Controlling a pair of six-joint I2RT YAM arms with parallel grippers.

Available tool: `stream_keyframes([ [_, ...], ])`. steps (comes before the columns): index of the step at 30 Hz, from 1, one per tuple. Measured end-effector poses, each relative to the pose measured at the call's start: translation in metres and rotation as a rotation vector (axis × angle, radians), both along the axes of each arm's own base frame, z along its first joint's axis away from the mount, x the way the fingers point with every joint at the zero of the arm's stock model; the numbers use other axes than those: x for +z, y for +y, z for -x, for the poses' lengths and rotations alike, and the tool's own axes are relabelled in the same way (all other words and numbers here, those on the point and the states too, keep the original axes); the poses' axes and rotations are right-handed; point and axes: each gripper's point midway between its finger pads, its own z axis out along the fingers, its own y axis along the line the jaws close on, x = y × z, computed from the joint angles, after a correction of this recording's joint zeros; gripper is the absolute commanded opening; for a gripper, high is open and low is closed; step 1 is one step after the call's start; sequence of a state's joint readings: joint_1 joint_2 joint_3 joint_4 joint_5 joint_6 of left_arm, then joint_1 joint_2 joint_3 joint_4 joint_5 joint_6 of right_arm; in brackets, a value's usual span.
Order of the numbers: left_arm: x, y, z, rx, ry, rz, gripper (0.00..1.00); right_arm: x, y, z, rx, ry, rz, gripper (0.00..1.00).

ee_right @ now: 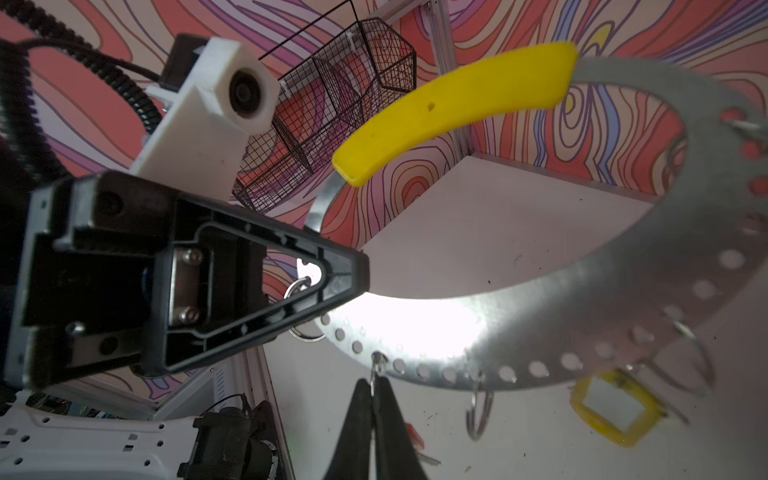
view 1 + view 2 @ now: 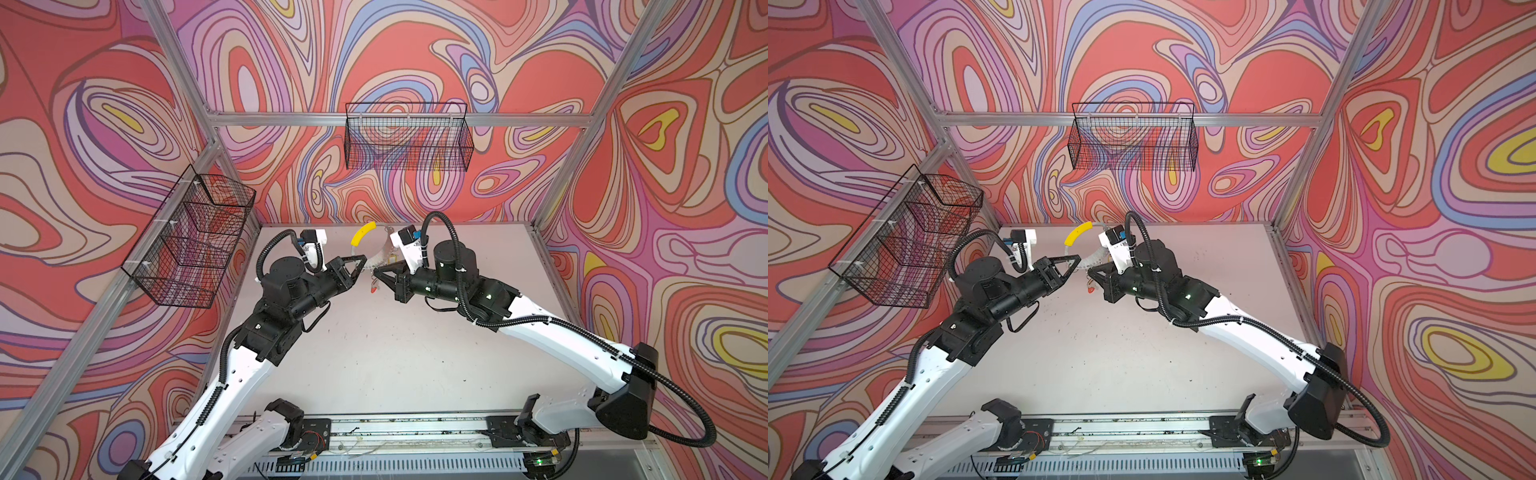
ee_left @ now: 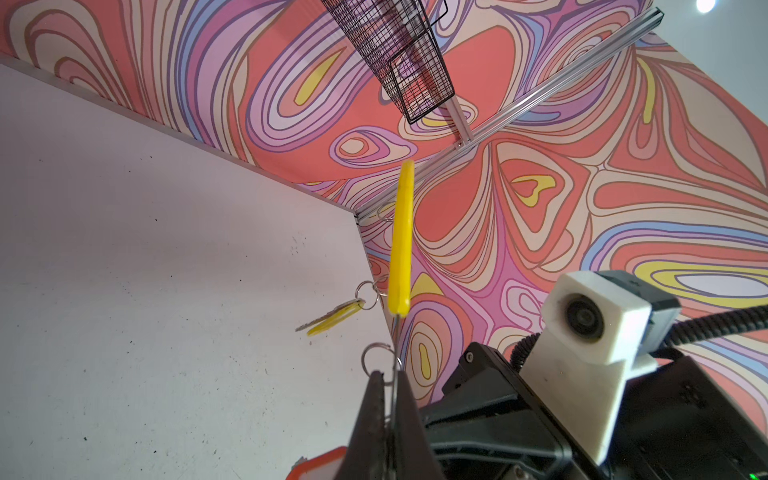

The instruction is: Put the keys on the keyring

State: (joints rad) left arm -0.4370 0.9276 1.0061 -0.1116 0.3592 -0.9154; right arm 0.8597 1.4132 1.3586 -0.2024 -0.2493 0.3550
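Note:
The keyring (image 2: 376, 259), a flat grey ring with a yellow arc (image 2: 362, 234), is held up over the far middle of the table. My left gripper (image 2: 365, 259) (image 3: 388, 374) is shut on the keyring's thin rim (image 3: 401, 249), seen edge-on. My right gripper (image 2: 375, 272) (image 1: 374, 382) is shut on a small split ring (image 1: 376, 365) that hangs from a hole in the keyring (image 1: 582, 316). The yellow-tagged key (image 3: 332, 320) (image 1: 615, 409) hangs from another split ring. The red-tagged key (image 2: 374, 286) (image 1: 415, 434) shows just below the gripper tips; whether it hangs or lies on the table is unclear.
A black wire basket (image 2: 409, 139) hangs on the back wall and a second one (image 2: 191, 241) on the left wall. The white table (image 2: 395, 353) runs toward the rail (image 2: 415, 424) at the front. Other split rings (image 1: 478, 409) dangle from the keyring's rim.

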Motion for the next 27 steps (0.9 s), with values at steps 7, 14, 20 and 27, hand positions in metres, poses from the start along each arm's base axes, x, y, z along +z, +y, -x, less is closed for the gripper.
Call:
stream_keyframes([
  [7, -0.018, 0.004, -0.004, -0.014, 0.037, -0.001, 0.47, -0.001, -0.003, 0.001, -0.032, 0.122, -0.002, 0.0],
  [14, -0.031, 0.009, -0.006, -0.038, 0.08, 0.024, 0.51, -0.016, -0.009, -0.005, -0.076, 0.241, -0.011, 0.0],
  [20, -0.034, 0.009, 0.011, -0.109, 0.088, 0.018, 0.46, -0.04, -0.017, -0.022, -0.143, 0.355, -0.018, 0.0],
  [27, -0.046, 0.003, 0.042, -0.225, 0.111, -0.039, 0.45, -0.059, -0.02, -0.03, -0.212, 0.469, -0.025, 0.0],
])
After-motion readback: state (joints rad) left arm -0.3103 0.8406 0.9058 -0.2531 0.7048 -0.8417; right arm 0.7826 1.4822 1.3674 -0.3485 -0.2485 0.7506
